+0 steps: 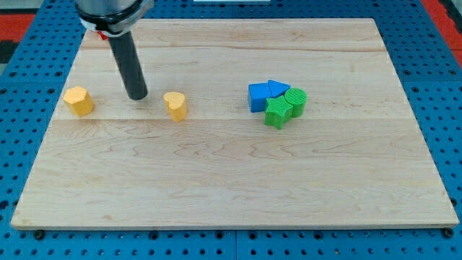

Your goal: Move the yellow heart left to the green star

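The yellow heart (175,105) lies left of the board's middle. The green star (277,113) sits right of centre, at the lower edge of a tight cluster, well to the heart's right. My tip (137,97) rests on the board a short way to the view's left of the heart and slightly higher, not touching it. The dark rod rises from the tip toward the view's top left.
A blue cube (258,96), a blue triangle (277,88) and a green round block (295,101) crowd against the star. A yellow hexagon (79,100) lies near the left edge of the wooden board (231,180), to the tip's left.
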Robot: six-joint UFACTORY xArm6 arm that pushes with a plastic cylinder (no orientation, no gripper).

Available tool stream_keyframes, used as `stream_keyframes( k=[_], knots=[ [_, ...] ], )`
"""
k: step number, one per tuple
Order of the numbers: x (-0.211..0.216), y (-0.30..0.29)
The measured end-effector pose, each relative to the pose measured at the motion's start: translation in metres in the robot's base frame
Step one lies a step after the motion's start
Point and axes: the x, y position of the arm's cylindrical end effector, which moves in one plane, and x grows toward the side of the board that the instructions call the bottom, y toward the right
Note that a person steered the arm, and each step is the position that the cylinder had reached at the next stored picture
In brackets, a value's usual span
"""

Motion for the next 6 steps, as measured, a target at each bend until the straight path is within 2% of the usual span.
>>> stream_keyframes(
  k=[2, 3, 4, 6],
  knots=[
    [0.046, -0.052],
    [0.050, -0.035],
    [0.031, -0.018],
    [0.018, 0.075]
  ],
)
